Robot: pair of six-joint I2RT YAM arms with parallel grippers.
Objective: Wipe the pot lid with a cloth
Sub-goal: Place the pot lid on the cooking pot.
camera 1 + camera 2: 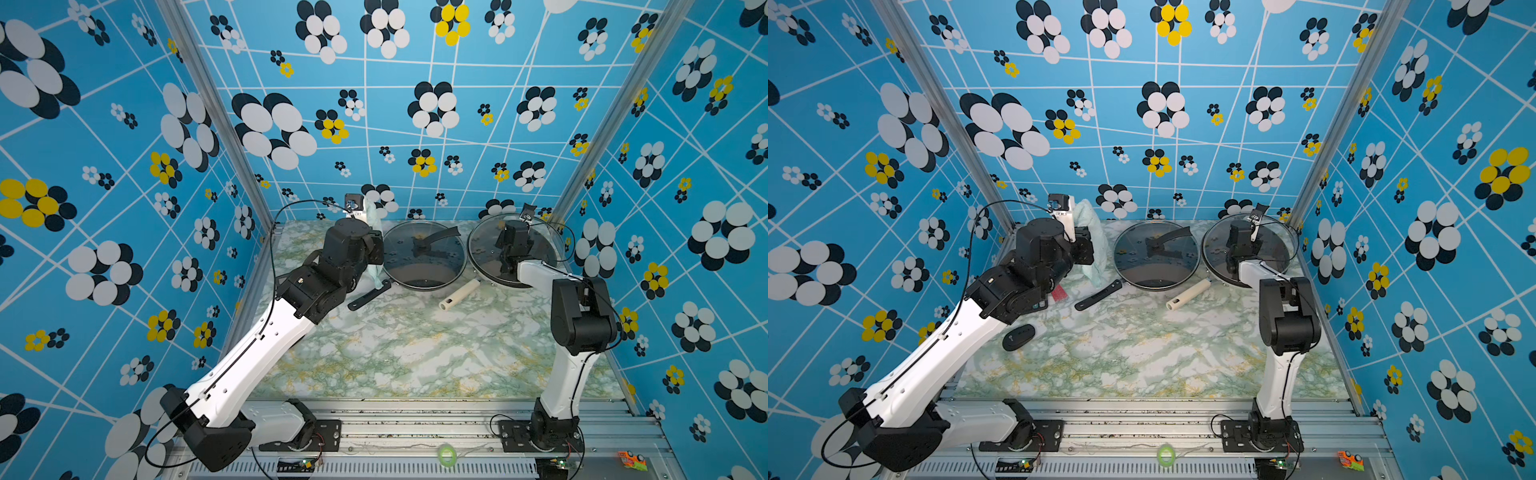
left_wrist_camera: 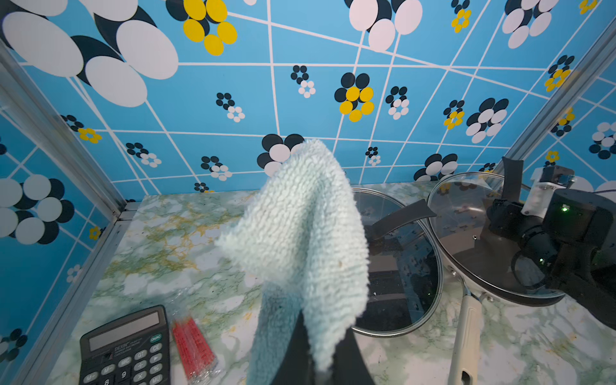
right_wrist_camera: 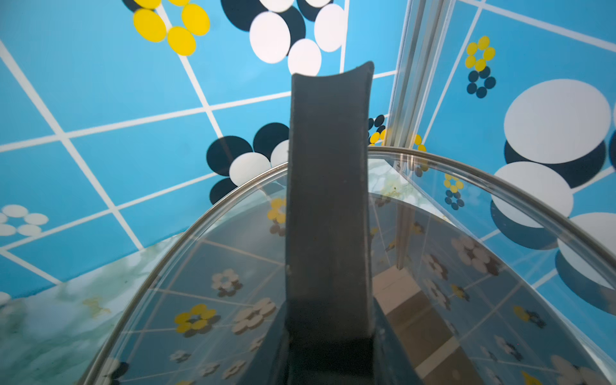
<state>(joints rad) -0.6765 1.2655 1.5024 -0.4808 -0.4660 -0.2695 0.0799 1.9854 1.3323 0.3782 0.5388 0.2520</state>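
Both grippers hang above the green-and-white marble-patterned tabletop [image 1: 395, 345], with the left gripper [image 2: 320, 363] and the right gripper [image 3: 330, 363] well apart. Between them sits a dark round frying pan [image 1: 419, 280] under its own clear glass cover [image 1: 399, 253], its long black handle pointing toward the left arm. The right gripper is clamped on the black curved strap handle [image 3: 328, 200] of the round, steel-rimmed glass pot lid [image 1: 484, 249]. The pot lid stands tilted just ahead of those jaws, far edge raised, over a second pan with a cream tubular handle [image 1: 459, 294]. Whether its low edge touches that pan I cannot tell. The left gripper is clenched on the soft pale mint-green towel cloth [image 2: 306, 226], which rises out of the jaws and flops over, clear of the tabletop and just beside the covered frying pan. Down beneath the left gripper lie a black desk calculator [image 2: 126, 346] and, just beside it, a small clear packet of red sticks [image 2: 193, 346]
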